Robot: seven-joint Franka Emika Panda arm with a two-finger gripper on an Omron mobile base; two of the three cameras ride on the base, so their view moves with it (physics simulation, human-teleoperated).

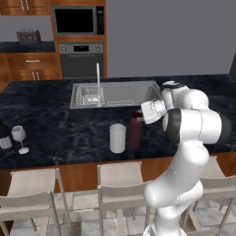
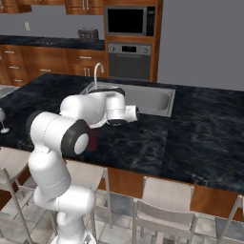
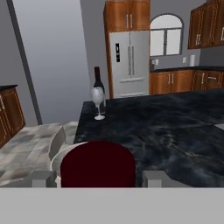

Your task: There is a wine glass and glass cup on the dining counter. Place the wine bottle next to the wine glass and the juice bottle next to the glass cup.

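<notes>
the wine bottle (image 1: 4, 137) already stands beside the wine glass (image 1: 19, 138) at the worktop's (image 1: 55, 101) left end, so the juice step is in hand. the juice bottle (image 1: 135, 131) stands upright just beside the glass cup (image 1: 117, 138), and the tool (image 3: 99, 178) sits at the bottle's top, fingers (image 3: 41, 178) on either side of the cap; whether they press it i cannot tell. next comes moving lower around the bottle without tipping it. the hand view looks over the cap toward the distant pair; the left base view shows bottle and cup side by side.
</notes>
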